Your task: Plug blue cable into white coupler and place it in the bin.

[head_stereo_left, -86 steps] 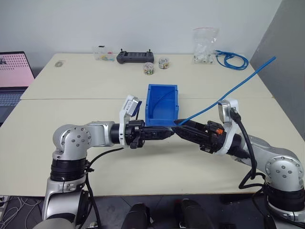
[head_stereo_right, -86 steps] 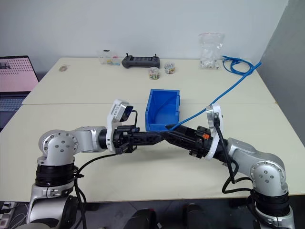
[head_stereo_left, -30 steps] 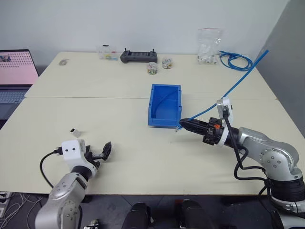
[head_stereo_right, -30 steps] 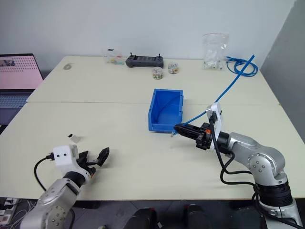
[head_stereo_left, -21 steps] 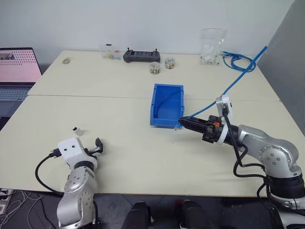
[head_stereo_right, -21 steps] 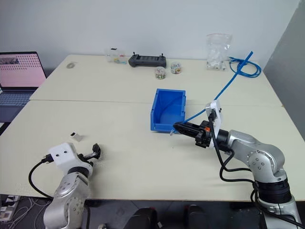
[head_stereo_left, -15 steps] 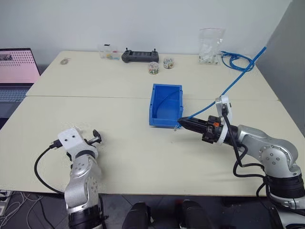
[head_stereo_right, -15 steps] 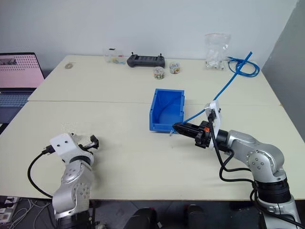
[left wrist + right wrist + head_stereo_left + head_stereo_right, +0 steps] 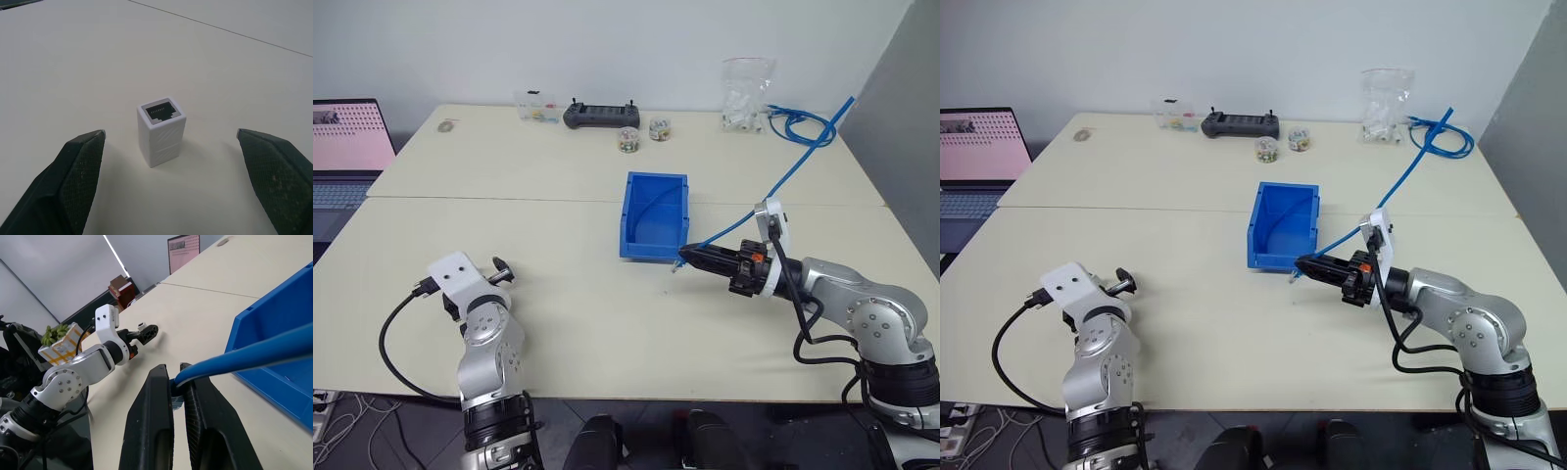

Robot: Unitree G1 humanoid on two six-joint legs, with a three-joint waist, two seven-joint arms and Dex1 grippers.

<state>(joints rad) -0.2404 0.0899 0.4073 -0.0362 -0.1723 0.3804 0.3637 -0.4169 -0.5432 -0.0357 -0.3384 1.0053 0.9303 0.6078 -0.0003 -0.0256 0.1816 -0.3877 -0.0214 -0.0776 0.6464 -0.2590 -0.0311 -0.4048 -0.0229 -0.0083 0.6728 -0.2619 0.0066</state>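
1. White plastic, small and light: in the left wrist view the white coupler stands on end on the desk, socket up. It sits between the two fingers of the left end effector, a little past their tips. The fingers are wide apart and touch nothing. I think a finger could bump the coupler first and knock it over or push it away.

2. In the right wrist view the right end effector is squeezed shut on the blue cable, right by its plug. The bin is just beside the cable. The plug end is short, so a loose grip might let it twist.

3. In the left eye view the left end effector is far from the bin, near the desk's left side. I cannot make out the coupler here. The right end effector is at the bin's front corner. The long cable could snag on the bin's wall.
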